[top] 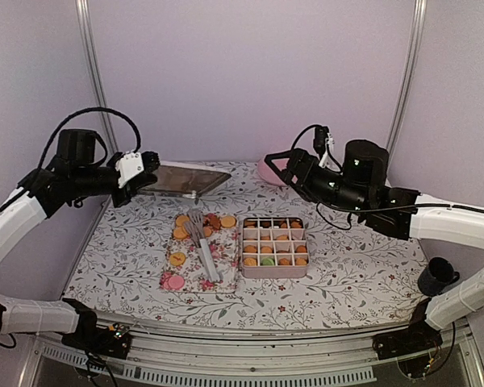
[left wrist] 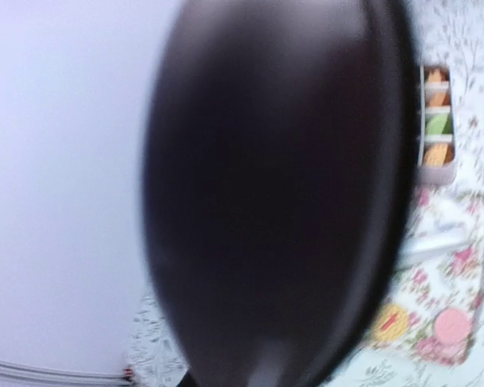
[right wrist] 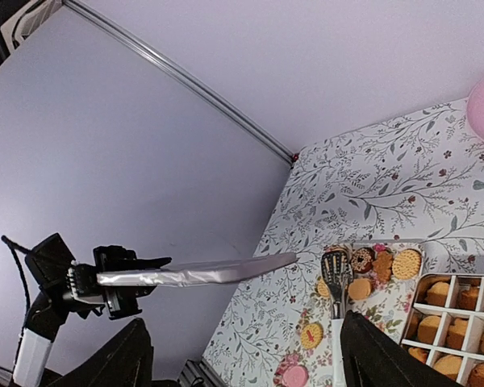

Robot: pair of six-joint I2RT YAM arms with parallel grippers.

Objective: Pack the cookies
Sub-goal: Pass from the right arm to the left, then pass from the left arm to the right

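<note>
Left claw (top: 148,176) is pinching one end of a flat dark lid (top: 185,181), held roughly level above the table (top: 355,266) near its 10 o'clock corner; the lid runs from the claw toward 3 o'clock and fills the left wrist view as a dark blur. Right claw (top: 276,168) hangs with fingers spread, gripping nothing, pointed toward 9 o'clock, close to a pink plate (top: 265,171) at 12 o'clock. At mid-table a gridded box (top: 273,273) holds cookies (top: 282,238), mostly orange, one green; just beside it at 9 o'clock lies a floral tray (top: 195,278) with more cookies, orange and brown at the far end, pink at the near end; a spatula (top: 203,246) lies along the tray; a dark mug (top: 436,276) stands at 4 o'clock.
</note>
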